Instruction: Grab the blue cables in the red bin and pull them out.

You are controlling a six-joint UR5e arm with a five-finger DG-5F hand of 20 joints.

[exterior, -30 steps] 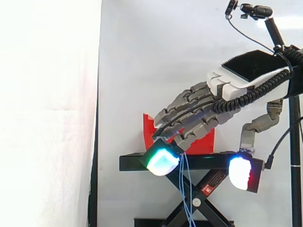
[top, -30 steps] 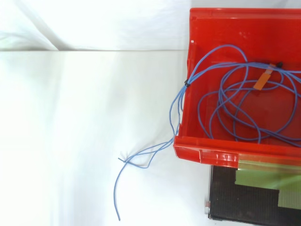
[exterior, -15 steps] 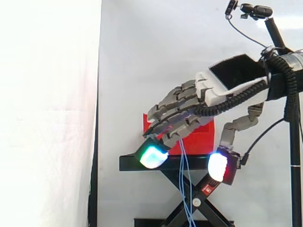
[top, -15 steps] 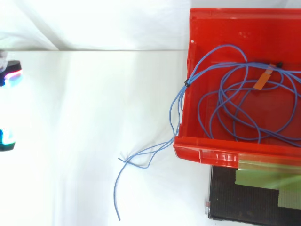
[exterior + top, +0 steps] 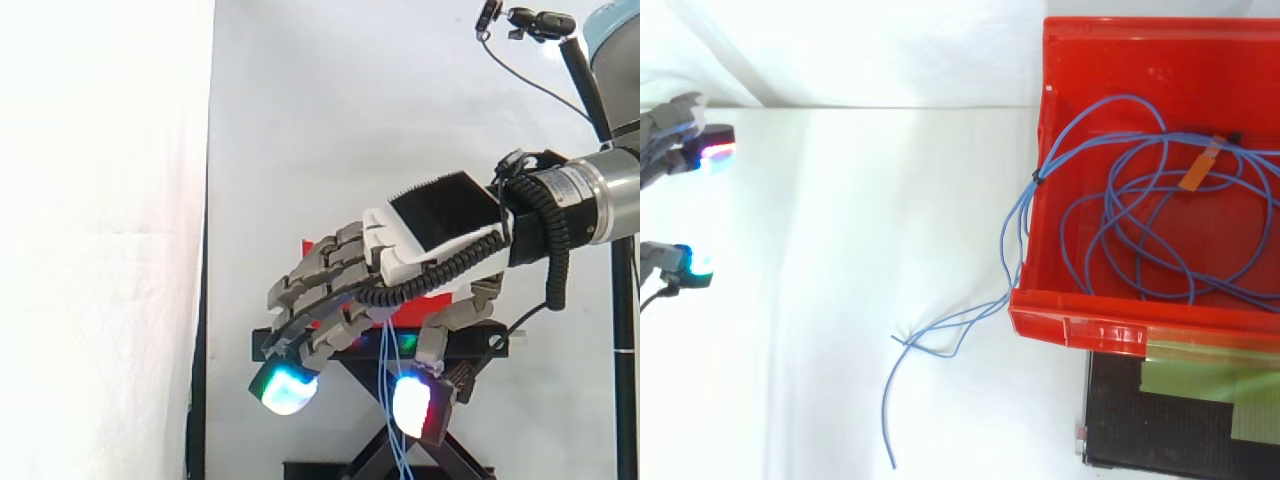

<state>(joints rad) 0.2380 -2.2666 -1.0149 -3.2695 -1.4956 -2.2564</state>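
Note:
The red bin stands at the right of the top view, and a loose coil of blue cables lies inside it. A few strands run over its left wall and trail out to loose ends on the white surface. In the side view these strands hang down past the black stand. My hand hovers in front of the bin, its fingers spread and pointing down to the left, open and holding nothing. Glowing fingertips enter the top view at the left edge, far from the cables.
An orange tag is tied on the cables in the bin. A black platform with green tape shows below the bin's front wall. A camera on a pole stands at the upper right of the side view.
My hand has swung left and downward in the side view, and its fingertips have come further into the top view from the left edge. The cables and bin have not moved.

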